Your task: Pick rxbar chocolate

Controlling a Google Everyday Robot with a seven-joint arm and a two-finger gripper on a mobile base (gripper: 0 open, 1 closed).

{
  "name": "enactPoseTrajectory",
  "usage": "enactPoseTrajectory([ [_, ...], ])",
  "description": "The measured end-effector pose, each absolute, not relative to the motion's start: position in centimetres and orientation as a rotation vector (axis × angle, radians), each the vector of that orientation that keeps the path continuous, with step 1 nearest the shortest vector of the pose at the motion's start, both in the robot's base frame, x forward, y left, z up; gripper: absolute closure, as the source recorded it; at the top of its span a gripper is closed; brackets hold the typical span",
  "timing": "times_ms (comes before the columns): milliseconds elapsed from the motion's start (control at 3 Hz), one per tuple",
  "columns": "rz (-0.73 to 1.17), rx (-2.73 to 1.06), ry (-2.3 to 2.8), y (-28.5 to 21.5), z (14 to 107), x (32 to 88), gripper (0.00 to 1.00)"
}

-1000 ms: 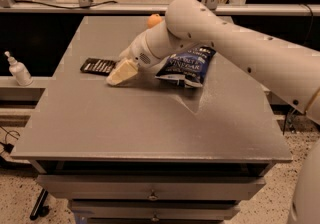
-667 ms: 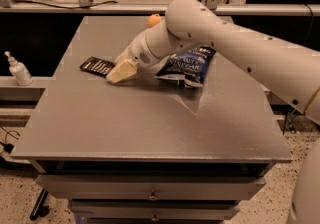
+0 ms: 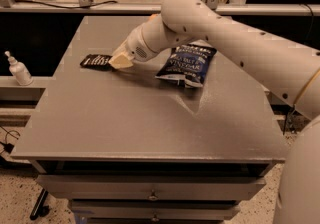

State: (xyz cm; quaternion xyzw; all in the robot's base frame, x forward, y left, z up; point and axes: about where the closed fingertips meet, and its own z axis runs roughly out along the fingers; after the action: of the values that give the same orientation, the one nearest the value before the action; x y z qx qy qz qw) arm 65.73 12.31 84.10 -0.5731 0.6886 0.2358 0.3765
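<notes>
The rxbar chocolate (image 3: pixel 95 61) is a small flat black bar with white lettering, lying on the grey table (image 3: pixel 125 118) at the far left. My gripper (image 3: pixel 120 61) has cream-coloured tips and is low over the table. It sits right at the bar's right end and seems to touch or overlap it. The white arm reaches in from the right, over the blue chip bag (image 3: pixel 186 64).
The blue chip bag lies right of the gripper, partly under the arm. A sliver of the orange fruit (image 3: pixel 151 17) shows behind the arm at the far edge. A white bottle (image 3: pixel 18 69) stands on a ledge left of the table. Drawers are below the front edge.
The gripper has moved a little farther back and left, from just beside the bar's near right corner up to its right end. The bar's right end has shifted back a little; the chip bag has not moved.
</notes>
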Motion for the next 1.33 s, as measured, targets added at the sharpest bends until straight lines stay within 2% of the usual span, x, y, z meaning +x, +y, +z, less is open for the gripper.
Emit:
enactPoseTrajectory([
  [1333,0.564,-1.544,1.561,16.5,92.0,66.7,1.00],
])
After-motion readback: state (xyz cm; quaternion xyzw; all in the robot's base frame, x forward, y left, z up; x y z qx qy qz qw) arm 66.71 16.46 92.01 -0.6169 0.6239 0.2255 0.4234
